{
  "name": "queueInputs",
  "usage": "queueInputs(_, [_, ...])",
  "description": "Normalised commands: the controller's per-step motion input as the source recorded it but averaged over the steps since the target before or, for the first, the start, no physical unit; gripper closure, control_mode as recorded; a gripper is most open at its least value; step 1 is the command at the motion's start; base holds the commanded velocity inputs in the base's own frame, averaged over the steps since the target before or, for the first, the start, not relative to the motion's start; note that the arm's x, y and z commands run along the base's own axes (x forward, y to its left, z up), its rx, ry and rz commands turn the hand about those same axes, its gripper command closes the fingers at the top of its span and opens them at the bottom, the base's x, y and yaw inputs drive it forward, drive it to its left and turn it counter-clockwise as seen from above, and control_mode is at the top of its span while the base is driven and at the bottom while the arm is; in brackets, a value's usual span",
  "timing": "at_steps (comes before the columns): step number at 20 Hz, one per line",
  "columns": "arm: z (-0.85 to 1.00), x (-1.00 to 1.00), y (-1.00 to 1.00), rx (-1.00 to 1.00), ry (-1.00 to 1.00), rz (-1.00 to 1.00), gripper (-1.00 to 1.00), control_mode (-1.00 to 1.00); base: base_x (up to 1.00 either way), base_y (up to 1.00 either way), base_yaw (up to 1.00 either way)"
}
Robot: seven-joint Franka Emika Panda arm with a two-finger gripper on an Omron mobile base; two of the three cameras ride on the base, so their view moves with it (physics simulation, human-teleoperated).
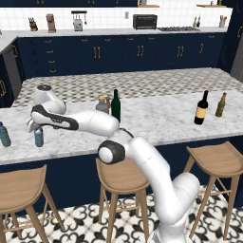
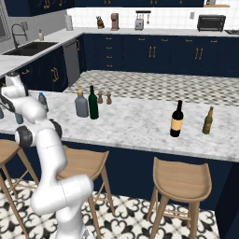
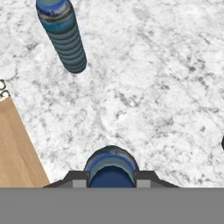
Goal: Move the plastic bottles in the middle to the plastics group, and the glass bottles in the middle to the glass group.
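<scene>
Claw: closing on the cap end of a small blue water bottle, one finger on either side, looking straight down on it in the hand view.
Held bottle: in the left base view it is standing upright at on the far left of the desk, under the hand.
Plastics group: a second water bottle is standing near the held one, apart from it; in the left base view it is sitting at the picture's left edge.
Green bottle: standing upright mid-desk, tall and slim.
Grey bottle: squat, tan cap, standing just beside the green one on its left; the arm is partly covering it in the left base view, clear in the right base view.
Glass group: wine bottle with cream label and olive bottle are standing near each other at the desk's right end, well apart from the middle pair.
Stools: standing along the desk's near side.
</scene>
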Motion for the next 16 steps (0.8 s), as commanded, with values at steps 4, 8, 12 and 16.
queueInputs(4, [0.00,0.00,0.04,-0.06,0.01,0.00,1.00,-1.00,0.00,0.00,0.00])
queueInputs(8, [0.00,0.00,0.01,-0.01,0.01,0.00,1.00,-1.00,0.00,0.00,0.00])
queueInputs(12, [0.00,0.00,0.00,0.00,0.00,0.00,1.00,-1.00,0.00,0.00,0.00])
queueInputs(16, [0.00,0.00,0.00,0.00,0.00,0.00,1.00,-1.00,0.00,0.00,0.00])
